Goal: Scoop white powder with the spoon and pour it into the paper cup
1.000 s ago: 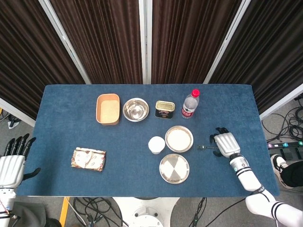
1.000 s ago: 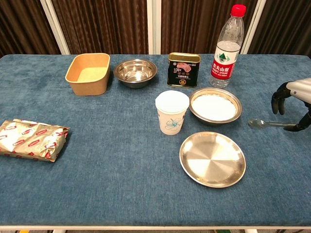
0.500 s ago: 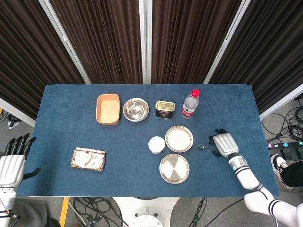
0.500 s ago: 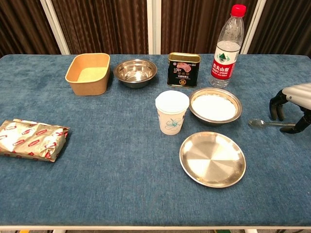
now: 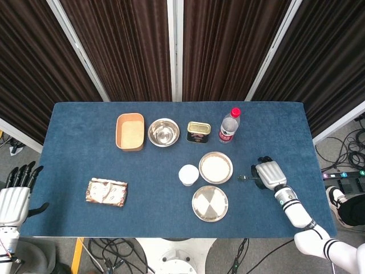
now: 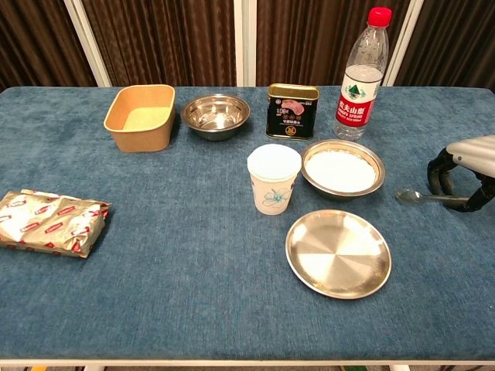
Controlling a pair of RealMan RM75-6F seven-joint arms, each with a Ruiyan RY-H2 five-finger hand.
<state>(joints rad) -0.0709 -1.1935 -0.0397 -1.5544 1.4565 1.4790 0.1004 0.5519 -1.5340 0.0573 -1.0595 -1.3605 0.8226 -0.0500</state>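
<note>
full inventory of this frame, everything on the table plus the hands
paper cup: 1, white with a blue flower print, table centre, left of the powder bowl
powder bowl: 1, steel, holds white powder, right of centre
spoon: 1, metal, lying on the table right of the powder bowl
flat plate: 1, steel, near edge, in front of the powder bowl
steel bowl: 1, silver, back row
paper box: 1, tan, back left
tin can: 1, black and gold, back centre
water bottle: 1, clear, red cap, back right
foil packet: 1, gold and red, near left
table: 1, blue cloth
left hand: off the table's left edge, holding nothing
right hand: over the spoon handle; grip unclear
</note>
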